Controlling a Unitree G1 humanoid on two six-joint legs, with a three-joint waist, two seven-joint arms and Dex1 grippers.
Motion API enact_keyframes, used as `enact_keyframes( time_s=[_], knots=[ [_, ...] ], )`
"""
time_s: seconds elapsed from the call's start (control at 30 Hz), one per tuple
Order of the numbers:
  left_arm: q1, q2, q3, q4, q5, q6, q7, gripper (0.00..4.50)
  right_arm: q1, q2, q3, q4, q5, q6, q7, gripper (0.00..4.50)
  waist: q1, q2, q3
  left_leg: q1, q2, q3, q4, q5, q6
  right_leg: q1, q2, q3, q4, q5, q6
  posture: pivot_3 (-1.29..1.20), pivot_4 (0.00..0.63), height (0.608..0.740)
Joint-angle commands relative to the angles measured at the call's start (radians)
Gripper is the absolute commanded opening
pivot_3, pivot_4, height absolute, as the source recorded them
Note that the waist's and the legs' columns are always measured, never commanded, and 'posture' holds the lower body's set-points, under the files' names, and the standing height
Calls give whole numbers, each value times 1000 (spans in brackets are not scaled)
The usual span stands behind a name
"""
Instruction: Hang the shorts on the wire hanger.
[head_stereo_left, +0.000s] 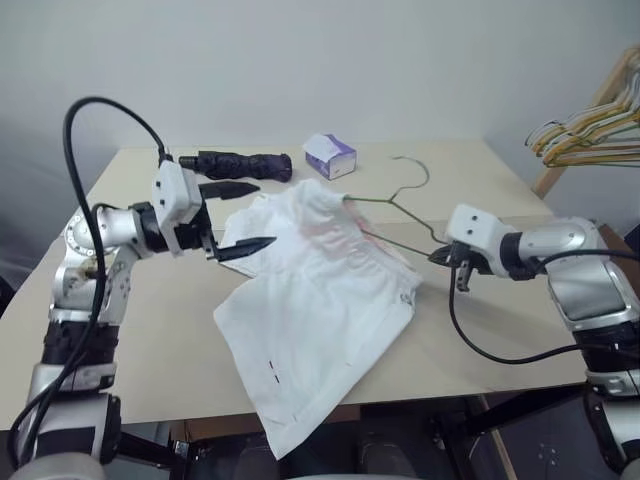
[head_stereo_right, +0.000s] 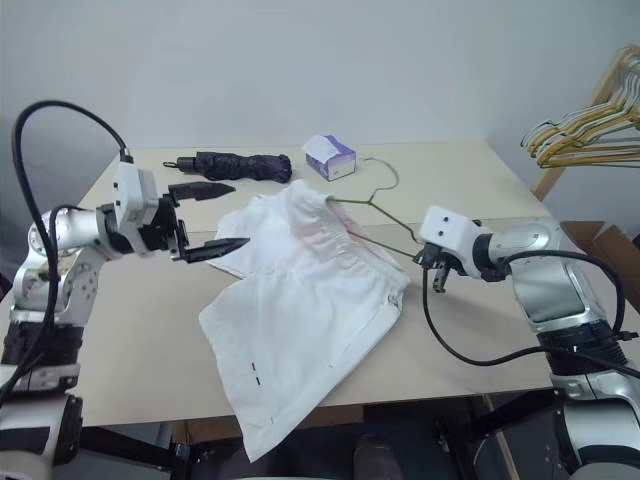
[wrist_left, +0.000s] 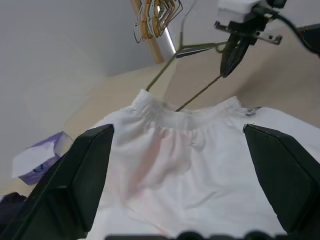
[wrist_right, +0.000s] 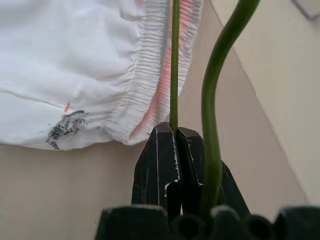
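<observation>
The wire hanger (head_stereo_left: 395, 205) is pinched at one corner by the right gripper (head_stereo_left: 447, 257), its far end already threaded into the waistband of the white shorts (head_stereo_left: 320, 290), which are spread across the table (head_stereo_left: 500, 180). The left gripper (head_stereo_left: 235, 218) is held wide and empty beside the waistband (most of the garment is still to be drawn on). No writing is legible on the small purple box (head_stereo_left: 330, 156).

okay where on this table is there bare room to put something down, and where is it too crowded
Bare tabletop lies at the far right corner, beyond the wire hanger. Another free strip runs along the near left edge, between the shorts and the left arm. The middle is crowded with the shorts, the hanger and both claws; the far edge holds the folded umbrella and tissue box.
</observation>
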Motion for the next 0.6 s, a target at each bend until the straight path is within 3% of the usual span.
enact_keyframes(
  time_s=[0.03, 0.33, 0.53, 0.6],
  knots=[
    [-87, 3, -28, 108, 54, -140, -77, 4474, 6, -33, 2, -146, 5, 15, 12, 0, -7, 0, 0, 0, 0, 0, 0, 0, 0, 0, 0, 0, 0, 0, 0, -75, 0, 740],
    [-223, -39, -147, 364, 174, -401, -247, 4474, -6, -59, 36, -245, 22, 41, 56, 0, -27, 0, 0, -1, 0, 0, 1, 0, 0, 0, 0, 0, 0, 1, -2, -95, 0, 740],
    [-292, -67, -237, 553, 323, -560, -236, 4474, -27, -60, 39, -275, 58, 76, 83, 0, -38, 0, 0, -1, 0, 0, 1, 0, 0, -1, 0, 0, 0, 2, -2, -99, 0, 740],
    [-313, -85, -248, 614, 355, -598, -203, 4058, -34, -58, 38, -281, 66, 90, 85, 0, -40, 0, 0, -1, 0, 0, 1, 0, 0, -1, 0, 0, 0, 1, -2, -99, 0, 740]
  ],
)
